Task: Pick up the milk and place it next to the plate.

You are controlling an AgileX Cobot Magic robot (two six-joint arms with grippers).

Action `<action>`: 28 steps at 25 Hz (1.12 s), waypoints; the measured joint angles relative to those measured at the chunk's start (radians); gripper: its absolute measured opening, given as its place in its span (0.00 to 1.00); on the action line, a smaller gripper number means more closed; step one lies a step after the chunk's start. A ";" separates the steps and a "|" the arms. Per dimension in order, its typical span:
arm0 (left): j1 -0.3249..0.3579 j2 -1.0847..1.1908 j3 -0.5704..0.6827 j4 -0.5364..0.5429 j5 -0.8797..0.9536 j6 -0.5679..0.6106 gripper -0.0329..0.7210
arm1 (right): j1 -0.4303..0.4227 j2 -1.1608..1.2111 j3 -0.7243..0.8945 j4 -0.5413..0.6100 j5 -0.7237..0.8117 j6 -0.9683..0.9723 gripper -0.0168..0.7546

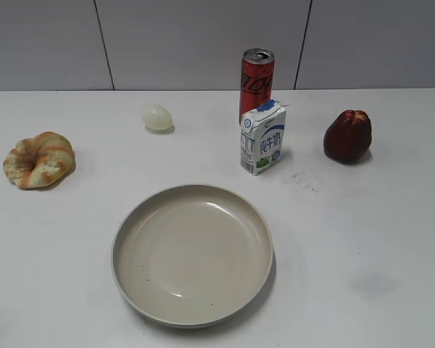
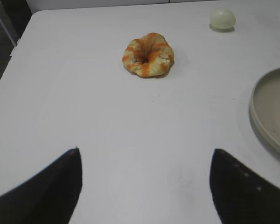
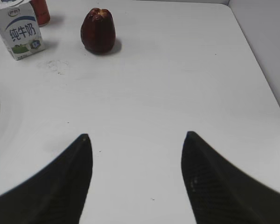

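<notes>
**Milk carton stands beyond the plate, both grippers empty**

You see the small white-and-blue milk carton (image 1: pixel 262 138) upright behind the wide beige round plate (image 1: pixel 192 254), touching nothing but just before the tall red soda can (image 1: pixel 257 80). Your left gripper (image 2: pixel 144 186) and right gripper (image 3: pixel 136 179) gape wide, holding nothing.

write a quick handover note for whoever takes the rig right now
Left end effector: open, holding nothing, over bare table near the bread ring.
Right end effector: open, holding nothing, short of the dark red fruit.
Milk: upright behind the plate, apart from it, just in front of the red can.
Done: nothing yet.
Left: grasp the milk, set it beside the plate.
</notes>
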 joint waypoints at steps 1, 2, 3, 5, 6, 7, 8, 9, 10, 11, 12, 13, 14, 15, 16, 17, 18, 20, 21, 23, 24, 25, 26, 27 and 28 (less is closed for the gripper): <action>0.000 0.000 0.000 0.000 0.000 0.000 0.91 | 0.000 0.000 0.000 0.000 0.000 0.000 0.62; 0.000 0.000 0.000 0.000 0.000 0.000 0.91 | 0.000 0.000 0.000 0.000 0.000 0.000 0.62; 0.000 0.000 0.000 0.000 0.000 0.000 0.91 | 0.000 0.000 0.000 0.000 0.000 0.000 0.62; 0.000 0.000 0.000 0.000 0.000 0.000 0.90 | 0.000 0.000 0.000 0.000 0.000 0.000 0.62; 0.000 0.000 0.000 0.000 0.000 0.000 0.90 | 0.000 0.000 0.000 0.000 0.000 0.000 0.62; 0.000 0.000 0.000 0.000 0.000 0.000 0.90 | 0.000 0.000 0.000 0.000 0.000 0.000 0.62; 0.000 0.000 0.000 0.000 0.000 0.000 0.90 | 0.000 0.000 0.000 0.000 0.000 0.000 0.62; 0.000 0.000 0.000 0.000 0.000 0.000 0.90 | 0.000 0.000 0.000 0.000 0.000 0.000 0.62; 0.000 0.000 0.000 0.000 0.000 0.000 0.89 | 0.000 0.000 0.000 0.000 0.000 0.000 0.62; 0.000 0.000 0.000 0.000 0.000 0.000 0.89 | 0.000 0.000 0.000 0.000 0.000 0.000 0.62; 0.000 0.000 0.000 0.000 0.000 0.000 0.89 | 0.000 0.000 0.000 0.000 0.000 0.000 0.62; 0.000 0.001 0.000 0.000 -0.001 0.000 0.89 | 0.000 0.000 0.000 0.000 0.000 0.000 0.62; 0.000 0.005 0.000 0.000 -0.001 0.000 0.88 | 0.000 0.000 0.000 0.000 0.000 0.000 0.62; 0.000 0.016 -0.001 0.000 -0.002 0.000 0.88 | 0.000 0.000 0.000 0.000 0.000 0.000 0.62; 0.000 0.033 -0.004 0.000 -0.005 0.000 0.88 | 0.000 0.000 0.000 0.000 0.000 0.000 0.62; 0.000 0.065 -0.011 0.000 -0.018 0.000 0.88 | 0.000 0.000 0.000 0.000 0.000 0.000 0.62; 0.000 0.093 -0.017 -0.001 -0.040 0.000 0.88 | 0.000 0.000 0.000 0.000 0.000 0.000 0.62; 0.000 0.168 -0.028 -0.017 -0.154 0.000 0.87 | 0.000 0.000 0.000 0.000 0.000 0.000 0.62; 0.000 0.217 -0.033 -0.030 -0.221 0.000 0.87 | 0.000 0.000 0.000 0.000 0.000 0.000 0.62; 0.000 0.327 -0.047 -0.082 -0.333 0.006 0.87 | 0.000 0.000 0.000 0.000 0.000 0.000 0.62; 0.000 0.406 -0.060 -0.112 -0.377 0.027 0.87 | 0.000 0.000 0.000 0.000 0.000 0.000 0.62; 0.000 0.466 -0.078 -0.155 -0.404 0.059 0.87 | 0.000 0.000 0.000 0.000 0.000 0.000 0.62; 0.000 0.530 -0.102 -0.202 -0.425 0.098 0.87 | 0.000 0.000 0.000 0.000 0.000 0.000 0.62; 0.000 0.621 -0.126 -0.251 -0.433 0.133 0.87 | 0.000 0.000 0.000 0.000 0.000 0.000 0.62; -0.001 0.700 -0.165 -0.297 -0.436 0.174 0.87 | 0.000 0.000 0.000 0.000 0.000 0.000 0.62</action>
